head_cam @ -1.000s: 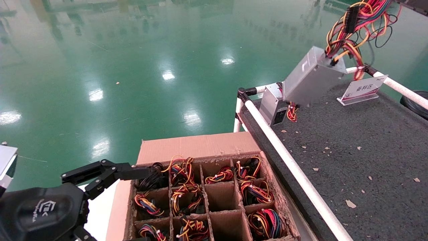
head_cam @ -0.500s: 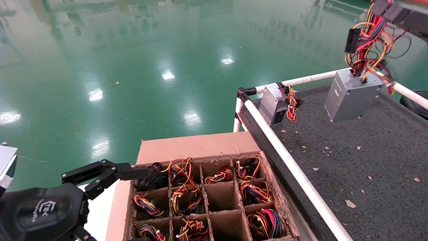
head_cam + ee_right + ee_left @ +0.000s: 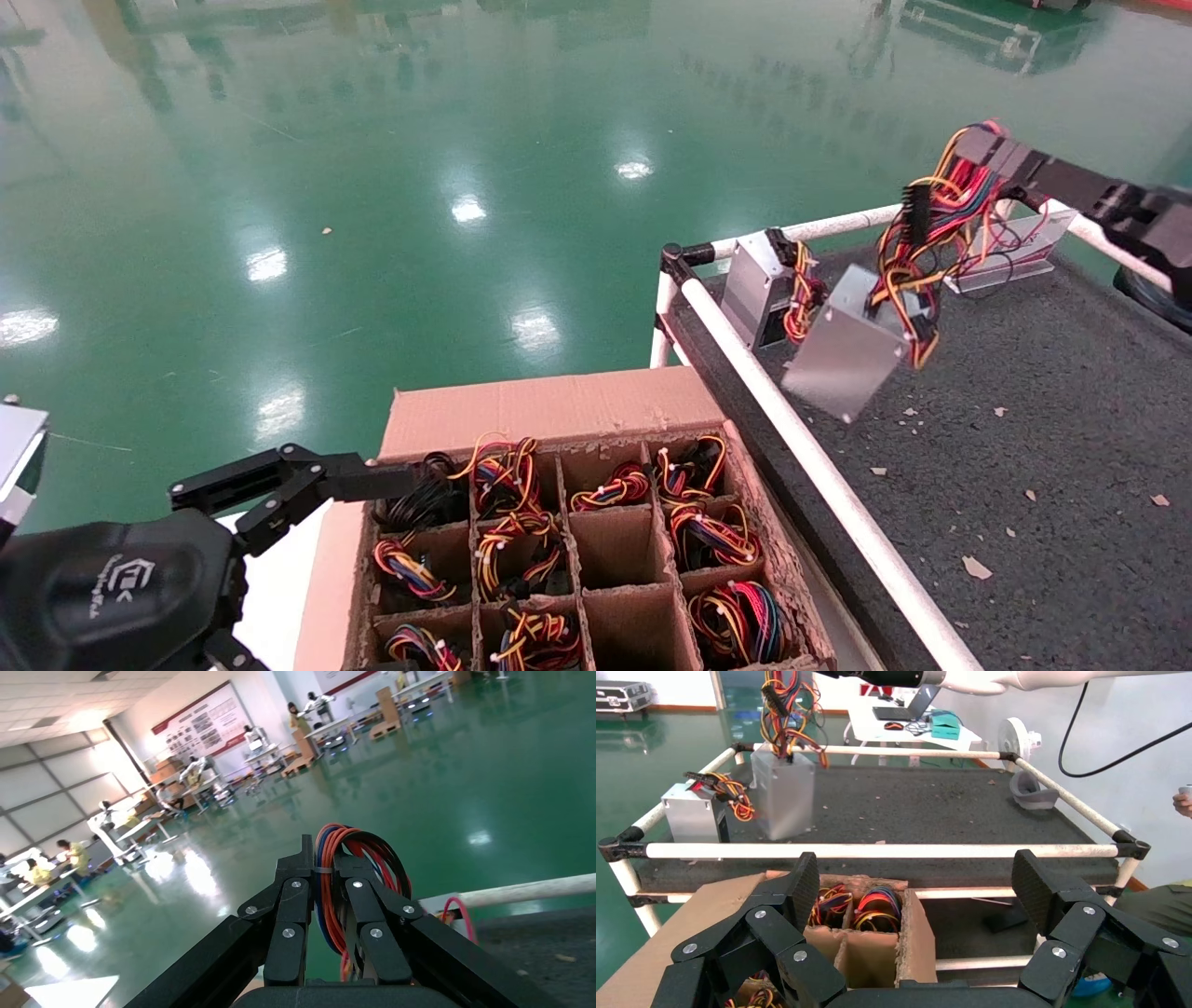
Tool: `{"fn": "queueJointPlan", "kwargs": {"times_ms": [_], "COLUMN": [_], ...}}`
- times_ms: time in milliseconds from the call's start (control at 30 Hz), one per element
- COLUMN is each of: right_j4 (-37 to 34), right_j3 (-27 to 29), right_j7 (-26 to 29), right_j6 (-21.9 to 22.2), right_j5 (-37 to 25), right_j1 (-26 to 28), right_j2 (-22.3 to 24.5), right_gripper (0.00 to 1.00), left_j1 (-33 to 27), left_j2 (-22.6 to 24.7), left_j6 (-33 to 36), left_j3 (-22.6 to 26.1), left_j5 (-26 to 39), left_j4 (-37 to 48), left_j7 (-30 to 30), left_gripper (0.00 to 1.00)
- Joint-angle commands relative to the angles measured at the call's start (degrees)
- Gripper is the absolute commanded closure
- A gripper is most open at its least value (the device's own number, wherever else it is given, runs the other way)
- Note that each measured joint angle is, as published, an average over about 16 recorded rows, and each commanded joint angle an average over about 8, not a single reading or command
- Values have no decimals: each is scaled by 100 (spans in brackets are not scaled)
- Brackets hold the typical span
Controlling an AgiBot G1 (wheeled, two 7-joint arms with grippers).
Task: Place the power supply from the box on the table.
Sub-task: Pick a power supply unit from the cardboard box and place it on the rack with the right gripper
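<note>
Dangling the power supply [image 3: 846, 359] by its wires [image 3: 941, 210] from the clenched right gripper [image 3: 989, 147], over the table [image 3: 1071, 447] at two o'clock; left gripper [image 3: 279, 489] spread, idle beside the box [image 3: 549, 410].

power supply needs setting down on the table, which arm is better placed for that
Right. The right gripper is shut on the power supply's wires, and the power supply hangs above the table. The left gripper is open, over by the box, holding nothing.
</note>
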Motion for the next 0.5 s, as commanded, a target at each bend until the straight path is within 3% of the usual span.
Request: {"fn": "queueJointPlan", "kwargs": {"times_ms": [33, 500], "right_j4": [-3, -35], "right_j3": [1, 13], "right_j7": [-15, -194], "right_j6": [-44, 330], "right_j5": [0, 17], "right_j1": [-48, -239], "right_j2": [-41, -447], "right_gripper": [100, 100], "left_j1": [0, 0], "left_j2": [0, 0], "left_j6": [0, 0], "left_j3": [0, 0], "left_j5": [0, 0], "left_j4": [0, 0], "left_j7": [0, 0], "left_gripper": [0, 0]}}
